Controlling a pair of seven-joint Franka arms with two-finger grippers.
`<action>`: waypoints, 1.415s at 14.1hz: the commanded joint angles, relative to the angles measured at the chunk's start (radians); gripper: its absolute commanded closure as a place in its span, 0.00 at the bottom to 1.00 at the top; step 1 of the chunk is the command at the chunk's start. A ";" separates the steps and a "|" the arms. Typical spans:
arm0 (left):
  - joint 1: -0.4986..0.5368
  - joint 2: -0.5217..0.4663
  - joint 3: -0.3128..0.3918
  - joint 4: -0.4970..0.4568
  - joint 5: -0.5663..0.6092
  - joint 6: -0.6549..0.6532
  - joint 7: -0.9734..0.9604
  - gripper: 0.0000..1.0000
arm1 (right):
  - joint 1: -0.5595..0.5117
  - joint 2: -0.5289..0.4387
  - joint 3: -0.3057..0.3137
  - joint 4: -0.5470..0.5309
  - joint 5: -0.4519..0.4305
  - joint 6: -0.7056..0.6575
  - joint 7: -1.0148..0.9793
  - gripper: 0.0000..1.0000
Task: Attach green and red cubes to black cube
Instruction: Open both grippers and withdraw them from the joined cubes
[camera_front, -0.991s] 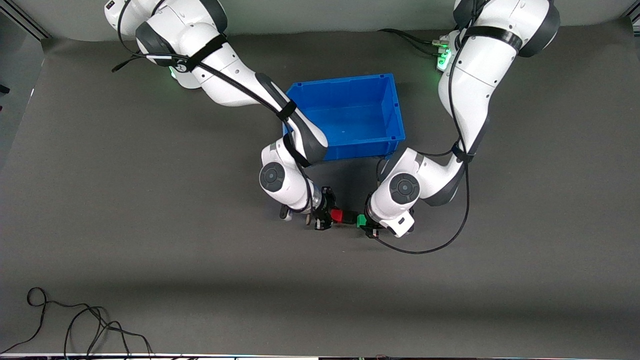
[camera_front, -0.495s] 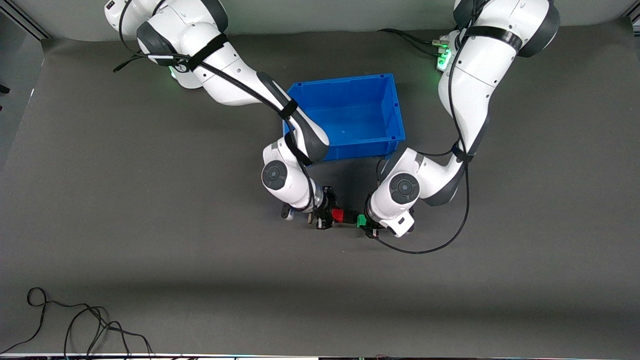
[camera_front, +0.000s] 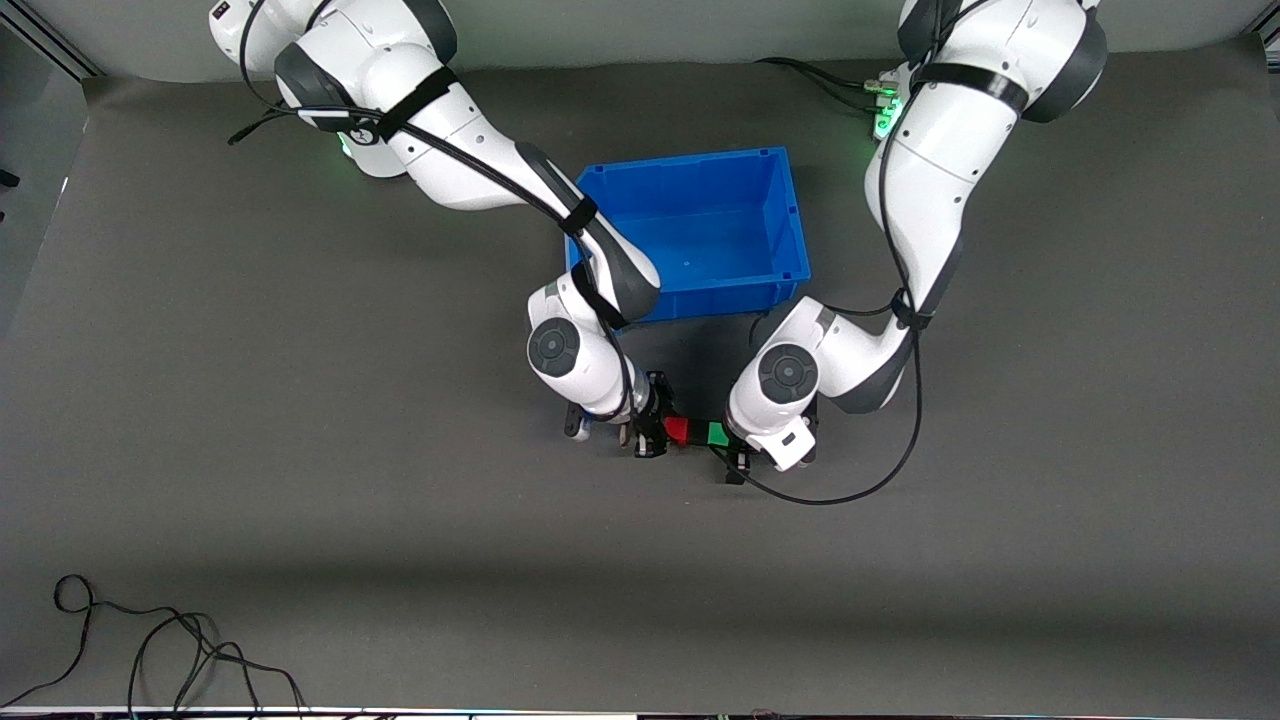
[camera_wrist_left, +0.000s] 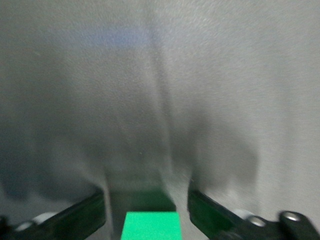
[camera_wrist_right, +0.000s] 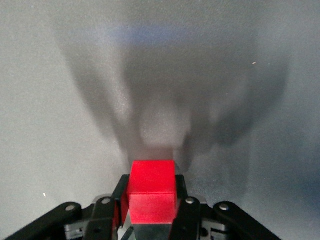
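The red cube (camera_front: 676, 430) and the green cube (camera_front: 716, 434) sit in a row on the grey mat, nearer the front camera than the blue bin. The black cube (camera_front: 697, 433) shows as a dark block between them. My right gripper (camera_front: 660, 428) is shut on the red cube (camera_wrist_right: 151, 192), its fingers (camera_wrist_right: 186, 215) pressed on two sides. My left gripper (camera_front: 728, 442) is open around the green cube (camera_wrist_left: 150, 226). Its fingers (camera_wrist_left: 210, 215) stand clear of the cube on both sides. A dark block (camera_wrist_left: 142, 199) adjoins the green cube there.
A blue bin (camera_front: 790, 230) stands just farther from the front camera than both grippers. A black cable (camera_front: 150, 640) lies loose on the mat near the front edge at the right arm's end. My right arm hangs over the bin's near left corner.
My left gripper and the green cube have shifted toward the red cube, and the green cube now lines up with it. The right gripper has barely moved.
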 joint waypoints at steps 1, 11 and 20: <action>-0.018 0.026 0.013 0.019 0.026 -0.003 -0.026 0.00 | 0.018 0.029 -0.019 0.049 -0.020 0.006 0.030 0.76; 0.072 -0.098 0.003 0.071 0.040 -0.302 0.112 0.00 | -0.034 -0.023 -0.021 0.047 -0.075 -0.037 -0.001 0.00; 0.291 -0.424 0.005 0.071 -0.047 -0.799 0.780 0.00 | -0.126 -0.294 -0.117 0.034 -0.222 -0.573 -0.368 0.00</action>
